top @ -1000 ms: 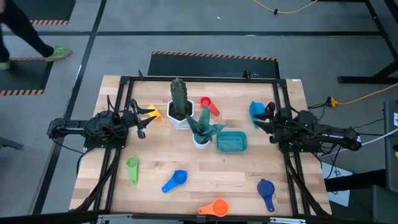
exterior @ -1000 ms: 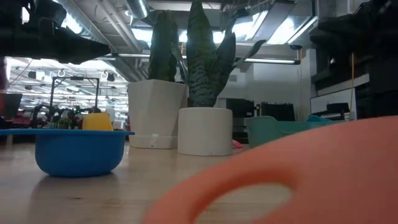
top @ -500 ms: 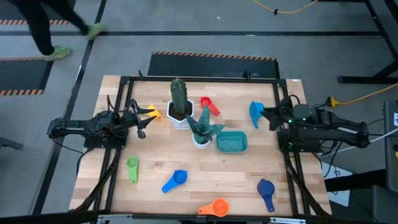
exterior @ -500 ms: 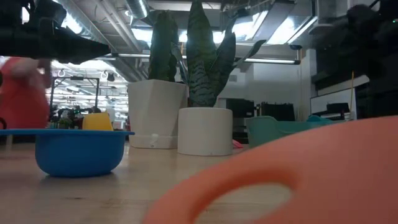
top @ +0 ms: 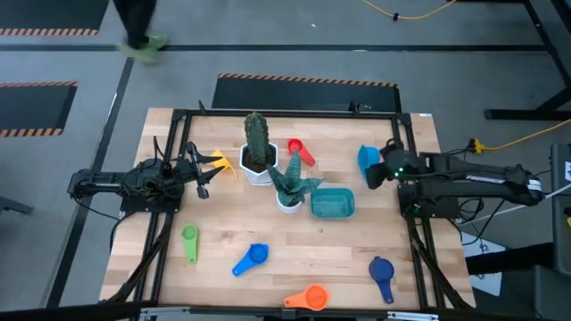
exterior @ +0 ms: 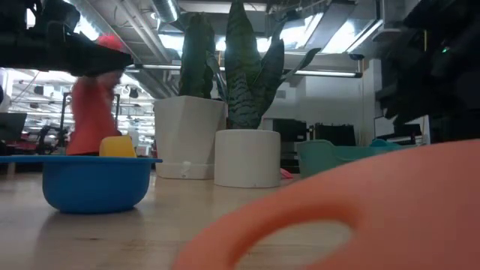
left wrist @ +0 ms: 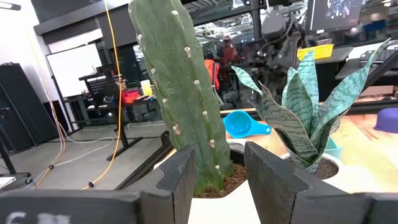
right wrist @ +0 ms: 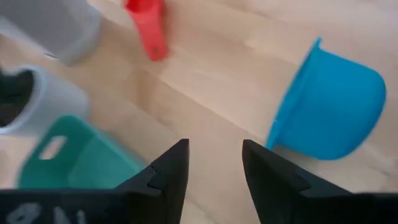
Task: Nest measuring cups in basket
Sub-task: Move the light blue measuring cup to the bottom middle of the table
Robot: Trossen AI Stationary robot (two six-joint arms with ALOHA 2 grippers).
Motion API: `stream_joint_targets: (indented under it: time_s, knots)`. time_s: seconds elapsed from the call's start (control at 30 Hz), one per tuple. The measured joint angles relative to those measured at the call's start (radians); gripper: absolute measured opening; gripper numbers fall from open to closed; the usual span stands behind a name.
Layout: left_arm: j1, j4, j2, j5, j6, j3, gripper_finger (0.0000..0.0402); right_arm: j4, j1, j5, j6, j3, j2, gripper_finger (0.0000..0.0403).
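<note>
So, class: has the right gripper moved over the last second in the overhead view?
Yes. The right gripper has swung inward, toward the basket, beside the light-blue cup.

high: straight down over whole counter (top: 294, 259) | low: counter height, lens nearly touching orange cup (exterior: 352, 217), facing 12 o'clock to the cactus (exterior: 196, 56) | left wrist: close on same cactus | right wrist: downward on teal basket (right wrist: 74, 158), shared with high
</note>
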Motion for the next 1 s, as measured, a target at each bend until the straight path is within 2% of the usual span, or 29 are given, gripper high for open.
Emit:
stream_joint_targets:
  time_s: [0.37, 1.0]
  knots:
    - [0.000, 0.000, 0.000, 0.000, 0.000, 0.000, 0.0131, -0.045, -0.109, -0.056, 0.009, -0.001, 0.189, 0.0153]
    - [0.000, 0.000, 0.000, 0.000, 0.000, 0.000, 0.0131, 0.014, -0.116, -0.062, 0.007, -0.001, 0.388, 0.0153]
